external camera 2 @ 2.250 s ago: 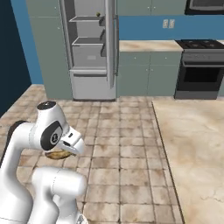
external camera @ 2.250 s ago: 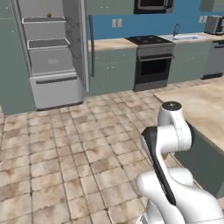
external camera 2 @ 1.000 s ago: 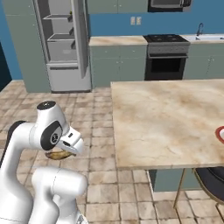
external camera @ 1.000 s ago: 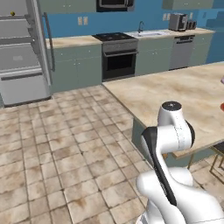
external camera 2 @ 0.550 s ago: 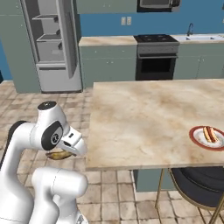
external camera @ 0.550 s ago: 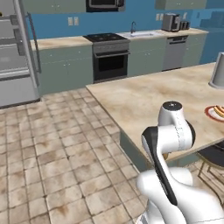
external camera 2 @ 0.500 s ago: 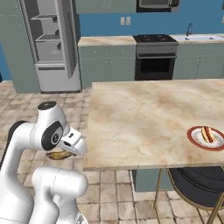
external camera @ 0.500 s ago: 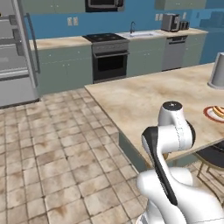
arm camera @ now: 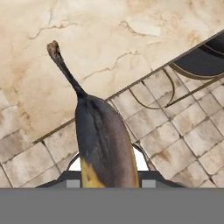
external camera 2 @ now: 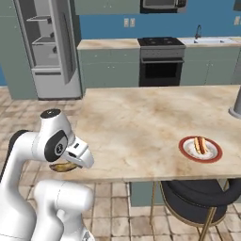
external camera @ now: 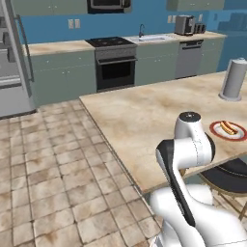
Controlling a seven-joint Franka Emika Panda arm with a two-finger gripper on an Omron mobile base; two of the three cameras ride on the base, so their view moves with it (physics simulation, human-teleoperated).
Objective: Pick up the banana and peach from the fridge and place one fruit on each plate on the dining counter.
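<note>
under pincer (arm camera: 107,181) hand view: banana (arm camera: 103,144); right base: red-rimmed plate (external camera 2: 200,148).

base has swung round: dining counter (external camera 2: 141,122) and red-rimmed plate (external camera 2: 200,149) now close ahead

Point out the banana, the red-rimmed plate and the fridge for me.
banana (arm camera: 103,140): hand view, middle of its dark peel.
red-rimmed plate (external camera 2: 188,151): right base view, left part of its rim.
fridge (external camera 2: 49,82): right base view, bottom drawer front.
</note>
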